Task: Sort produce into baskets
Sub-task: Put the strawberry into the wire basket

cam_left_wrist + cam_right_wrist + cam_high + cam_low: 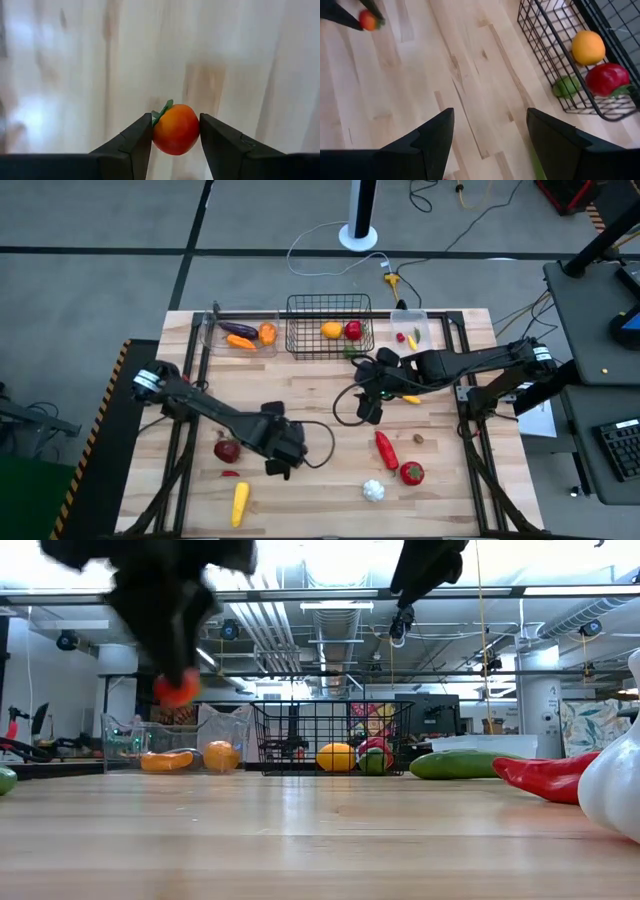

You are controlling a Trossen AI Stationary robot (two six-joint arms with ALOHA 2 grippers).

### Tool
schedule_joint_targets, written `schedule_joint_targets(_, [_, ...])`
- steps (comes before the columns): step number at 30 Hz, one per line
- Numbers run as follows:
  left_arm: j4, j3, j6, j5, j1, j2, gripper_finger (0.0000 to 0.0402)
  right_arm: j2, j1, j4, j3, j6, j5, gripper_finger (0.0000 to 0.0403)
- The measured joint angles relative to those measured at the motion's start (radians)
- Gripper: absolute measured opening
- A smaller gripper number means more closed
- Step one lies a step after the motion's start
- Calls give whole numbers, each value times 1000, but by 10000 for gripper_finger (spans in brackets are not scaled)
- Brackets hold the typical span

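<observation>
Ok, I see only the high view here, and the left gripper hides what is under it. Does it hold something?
Observer: Yes. In the left wrist view the left gripper is shut on a small red-orange tomato with a green leaf.
Operator: Is the tomato lifted, or does it rest on the wood?
Observer: Lifted. The low view shows it hanging clear above the table.
Operator: And the right gripper, open or shut?
Observer: Open. In the right wrist view the right gripper has its fingers wide apart, with nothing between them.
</observation>
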Motion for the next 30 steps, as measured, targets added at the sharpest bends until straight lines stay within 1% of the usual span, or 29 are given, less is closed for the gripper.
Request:
schedule_joint_targets(5, [3,111,197,-42,50,-16,143,0,0,-70,0,20,-1,242])
schedule_joint_targets(9, [7,162,341,-58,128,-42,143,0,0,-151,0,37,-2,242])
schedule_joint_targets(13, [74,163,487,-58,247,-69,143,0,0,-221,0,71,-2,242])
schedule_joint_targets(18, [155,161,639,-50,448,-69,143,0,0,-234,0,71,-1,242])
schedule_joint_targets(21, [175,161,704,-25,578,-68,143,0,0,-234,0,70,-1,242])
schedule_joint_targets(24, [209,161,733,-15,697,-68,143,0,0,-234,0,70,-1,242])
schedule_joint_targets(27, [256,161,744,73,798,-68,143,0,0,-234,0,66,-1,242])
schedule_joint_targets(30, [292,161,744,127,854,-68,143,0,0,-233,0,65,-1,242])
